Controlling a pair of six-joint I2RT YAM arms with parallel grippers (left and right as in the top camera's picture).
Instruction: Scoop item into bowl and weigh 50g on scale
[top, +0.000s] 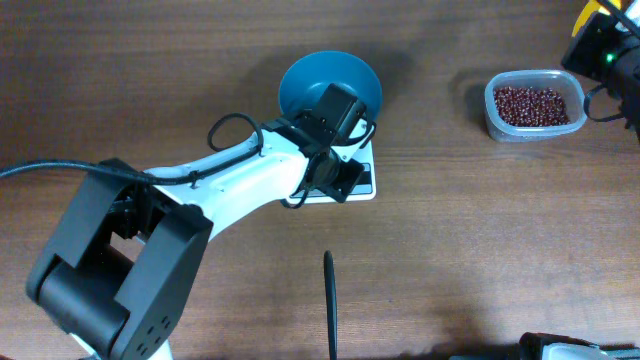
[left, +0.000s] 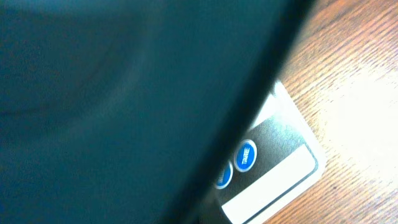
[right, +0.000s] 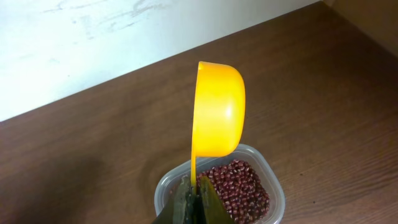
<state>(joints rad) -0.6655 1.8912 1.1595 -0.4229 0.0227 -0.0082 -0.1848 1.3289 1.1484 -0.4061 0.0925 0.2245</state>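
The blue bowl (top: 330, 80) sits at the far edge of the white scale (top: 362, 182), and my left gripper (top: 327, 112) is shut at the scale's buttons. In the left wrist view the bowl (left: 112, 93) fills most of the frame, with the scale's blue buttons (left: 244, 155) and display beside it. My own fingers do not show clearly there. The reddish-brown beans (top: 535, 103) lie in a clear tub at the far right. My right gripper (right: 198, 200) is shut on the handle of a yellow scoop (right: 217, 109), held upright above the beans (right: 239, 186).
A thin black stick-like object (top: 329, 300) lies on the wooden table in front of the scale. The clear tub (right: 273, 186) stands near the table's far right corner. The left arm's white body (top: 220, 185) stretches across the left half of the table.
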